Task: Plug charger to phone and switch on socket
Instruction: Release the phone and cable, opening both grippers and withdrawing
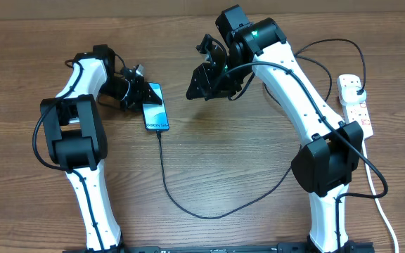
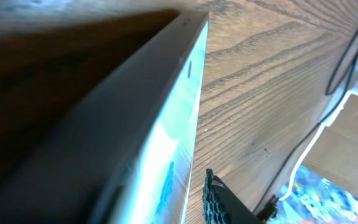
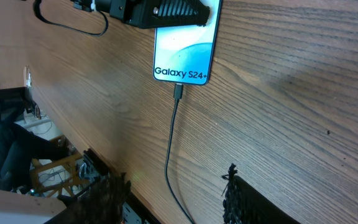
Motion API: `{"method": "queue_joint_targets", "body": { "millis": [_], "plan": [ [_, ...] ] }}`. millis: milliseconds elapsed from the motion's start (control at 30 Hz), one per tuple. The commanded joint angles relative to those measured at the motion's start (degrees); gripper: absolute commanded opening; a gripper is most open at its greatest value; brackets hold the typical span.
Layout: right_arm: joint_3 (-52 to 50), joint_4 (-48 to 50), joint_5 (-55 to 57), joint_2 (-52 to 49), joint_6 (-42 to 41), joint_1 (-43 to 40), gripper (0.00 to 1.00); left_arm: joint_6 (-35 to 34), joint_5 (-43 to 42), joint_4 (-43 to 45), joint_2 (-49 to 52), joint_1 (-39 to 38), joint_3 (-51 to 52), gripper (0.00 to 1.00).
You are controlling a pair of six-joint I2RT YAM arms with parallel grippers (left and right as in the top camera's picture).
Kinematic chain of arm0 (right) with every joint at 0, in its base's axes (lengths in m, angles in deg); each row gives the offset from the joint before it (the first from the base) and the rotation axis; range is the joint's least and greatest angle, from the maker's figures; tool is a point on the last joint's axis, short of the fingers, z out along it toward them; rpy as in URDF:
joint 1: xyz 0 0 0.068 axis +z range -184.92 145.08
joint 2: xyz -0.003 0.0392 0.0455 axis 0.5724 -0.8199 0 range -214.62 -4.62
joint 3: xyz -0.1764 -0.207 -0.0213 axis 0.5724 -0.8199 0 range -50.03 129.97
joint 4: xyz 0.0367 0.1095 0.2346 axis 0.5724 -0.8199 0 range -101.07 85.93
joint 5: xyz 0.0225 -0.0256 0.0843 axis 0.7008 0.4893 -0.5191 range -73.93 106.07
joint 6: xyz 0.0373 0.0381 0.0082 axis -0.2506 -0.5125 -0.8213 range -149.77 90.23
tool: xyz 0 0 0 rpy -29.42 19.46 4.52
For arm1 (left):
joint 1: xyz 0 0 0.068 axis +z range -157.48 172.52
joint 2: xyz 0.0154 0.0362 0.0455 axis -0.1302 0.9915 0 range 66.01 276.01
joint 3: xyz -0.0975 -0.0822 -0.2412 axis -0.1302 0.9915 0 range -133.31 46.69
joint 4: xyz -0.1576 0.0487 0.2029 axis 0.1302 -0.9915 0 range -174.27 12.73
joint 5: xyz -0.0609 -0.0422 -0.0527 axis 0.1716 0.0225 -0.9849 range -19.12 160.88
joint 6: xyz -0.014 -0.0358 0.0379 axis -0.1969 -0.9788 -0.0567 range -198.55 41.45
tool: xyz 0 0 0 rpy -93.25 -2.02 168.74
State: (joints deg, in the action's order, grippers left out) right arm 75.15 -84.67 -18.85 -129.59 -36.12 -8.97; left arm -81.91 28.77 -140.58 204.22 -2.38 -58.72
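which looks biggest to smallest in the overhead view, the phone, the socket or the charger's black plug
socket: biggest
phone: second
charger's black plug: clearly smallest

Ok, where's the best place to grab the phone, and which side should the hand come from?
Probably across the long edges of the phone near its far end, coming from above. It is held tilted in the left gripper, and the cable is plugged into the near end.
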Motion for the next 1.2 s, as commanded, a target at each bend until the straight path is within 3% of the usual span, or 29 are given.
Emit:
{"method": "queue_joint_targets", "body": {
  "millis": [0, 233, 667, 1167],
  "plan": [
    [0.76, 0.04, 0.39, 2.03, 0.42, -0.26, 0.54, -1.60, 15.23, 0.35, 1.75, 0.50, 0.42, 0.38],
    [0.76, 0.02, 0.44, 2.03, 0.42, -0.26, 0.54, -1.64, 23.96, 0.35, 1.75, 0.50, 0.39, 0.55],
    [0.76, -0.90, 2.56, 2.03, 0.42, -0.26, 0.54, -5.25, 36.41, 0.31, 1.73, 0.55, 0.33, 0.55],
    [0.92, -1.70, 3.37, 2.08, 0.37, -2.93, 0.52, -6.54, 36.72, -9.14, -3.54, 0.57, -14.51, 0.58]
  ]
}}
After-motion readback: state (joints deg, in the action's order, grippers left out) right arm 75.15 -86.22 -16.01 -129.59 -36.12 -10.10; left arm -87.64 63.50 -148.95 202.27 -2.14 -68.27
